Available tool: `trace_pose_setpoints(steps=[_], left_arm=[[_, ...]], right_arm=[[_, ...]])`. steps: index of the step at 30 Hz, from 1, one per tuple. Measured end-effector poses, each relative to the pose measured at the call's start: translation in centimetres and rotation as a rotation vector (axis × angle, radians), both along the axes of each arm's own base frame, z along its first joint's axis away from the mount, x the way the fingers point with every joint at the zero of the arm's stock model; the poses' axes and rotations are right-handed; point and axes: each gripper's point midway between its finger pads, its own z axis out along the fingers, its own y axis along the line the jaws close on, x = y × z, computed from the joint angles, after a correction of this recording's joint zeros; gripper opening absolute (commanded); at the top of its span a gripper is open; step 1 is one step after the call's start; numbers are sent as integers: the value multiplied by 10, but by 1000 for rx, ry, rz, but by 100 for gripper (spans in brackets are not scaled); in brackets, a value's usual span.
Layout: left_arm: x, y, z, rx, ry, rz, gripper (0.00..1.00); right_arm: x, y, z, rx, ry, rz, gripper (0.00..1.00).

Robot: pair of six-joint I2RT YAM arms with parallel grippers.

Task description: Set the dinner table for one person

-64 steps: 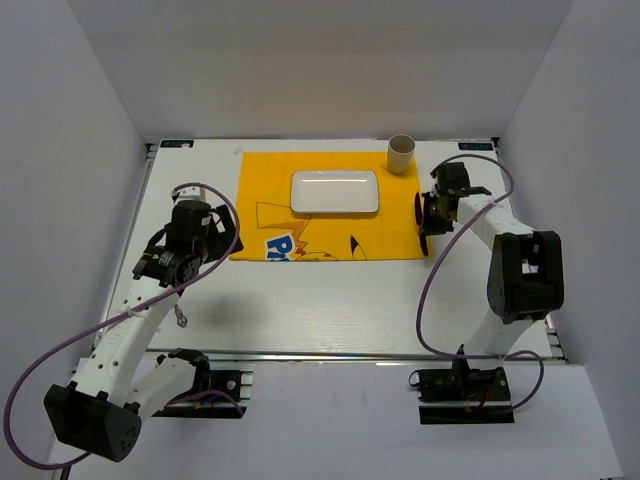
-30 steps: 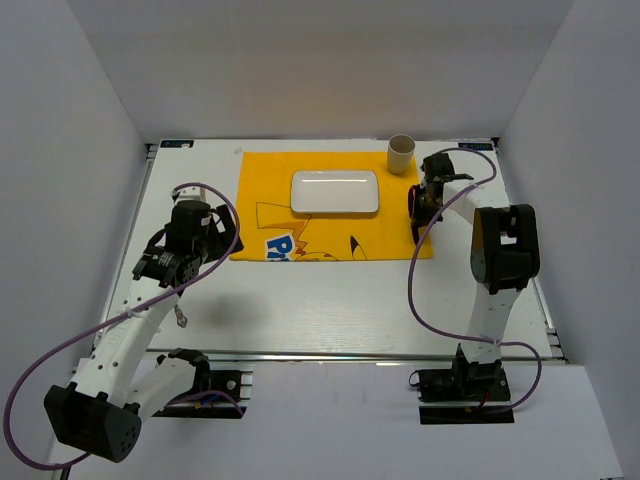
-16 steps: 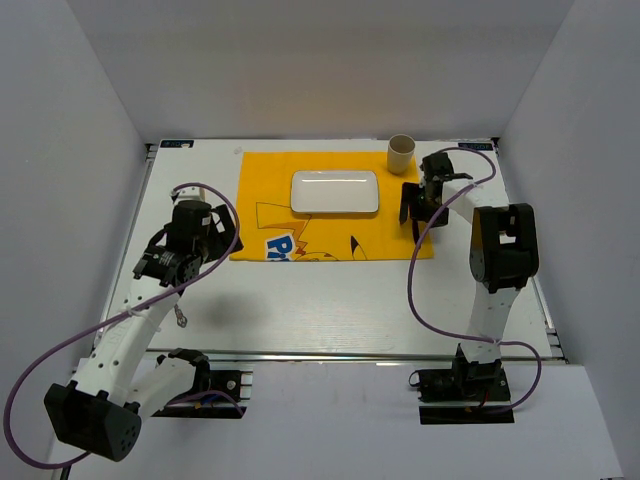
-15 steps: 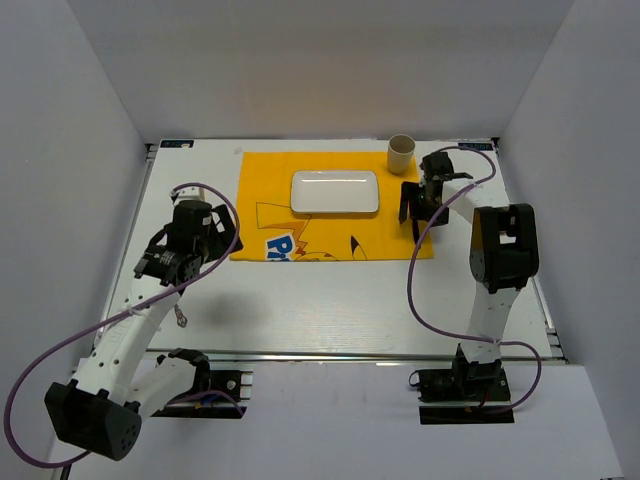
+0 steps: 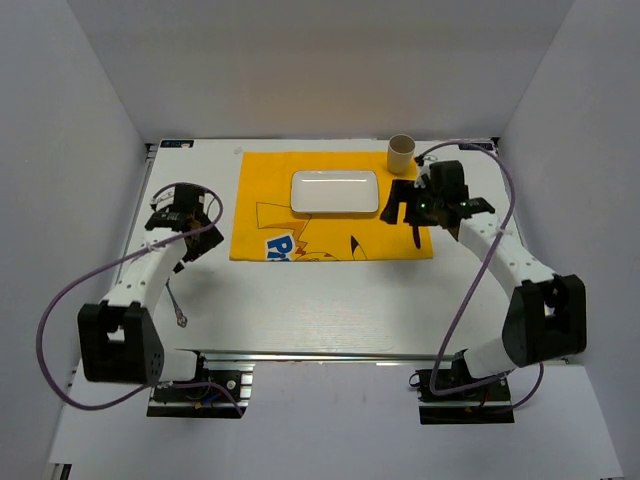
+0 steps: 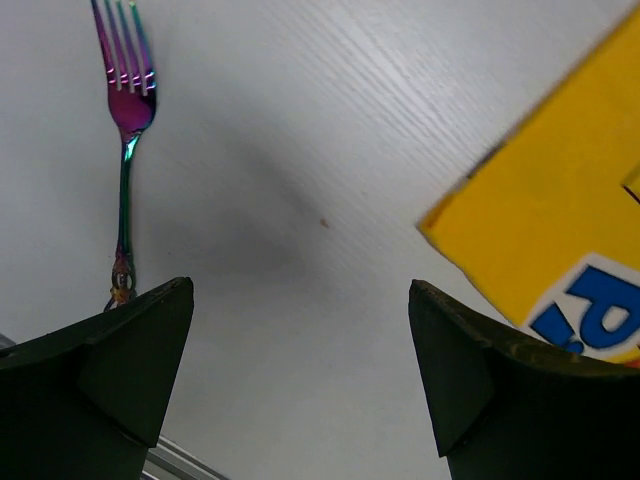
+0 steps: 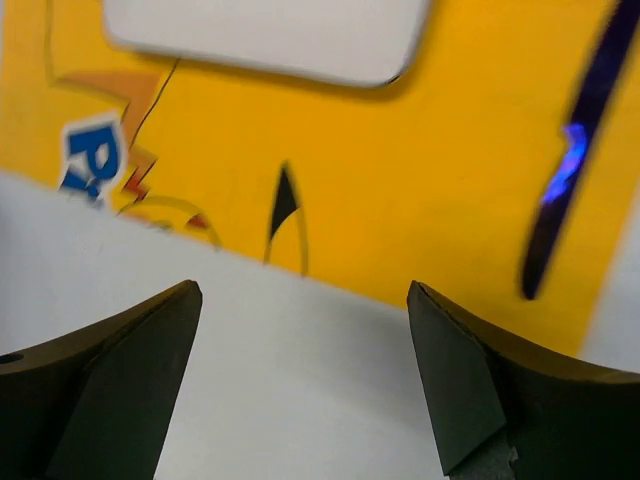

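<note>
- The white table [image 5: 330, 300] lay under everything, filling the floor of the white-walled booth. Both arms rose from its near edge.
- A rainbow-tinted fork [image 6: 125, 150] lay on the bare table at the left. It was near the left arm and apart from the mat.
- The left gripper [image 6: 298, 300] hung over bare table between the fork and the mat's near left corner. Its jaws were spread wide and held nothing.
- A yellow cartoon-printed mat [image 5: 330, 235] lay flat across the far middle of the table.
- A white rectangular plate [image 5: 335, 192] sat on the mat's far half, roughly centred.
- A tan cup [image 5: 401, 153] stood upright at the mat's far right corner, beyond the plate.
- A dark blue utensil [image 7: 565, 170] lay on the mat along its right edge, right of the plate. It was too blurred to tell its kind.
- The right gripper [image 7: 303, 295] hovered over the mat's right part, just left of the utensil. Its jaws were spread wide and gripped nothing.
</note>
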Motion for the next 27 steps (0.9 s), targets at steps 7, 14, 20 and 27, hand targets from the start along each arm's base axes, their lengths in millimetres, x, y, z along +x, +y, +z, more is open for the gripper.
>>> trace_pose_setpoints(steps=[7, 14, 20, 27], left_arm=[[-16, 67, -47, -35, 173, 251, 98], [-26, 86, -55, -71, 206, 298, 98], [-45, 82, -81, -112, 300, 283, 98], [-51, 84, -78, -109, 312, 292, 95]], right_arm=[[-91, 71, -35, 208, 108, 237, 89], [-124, 105, -23, 318, 104, 356, 89], [-130, 119, -10, 378, 71, 424, 89], [-136, 126, -26, 395, 137, 453, 89]])
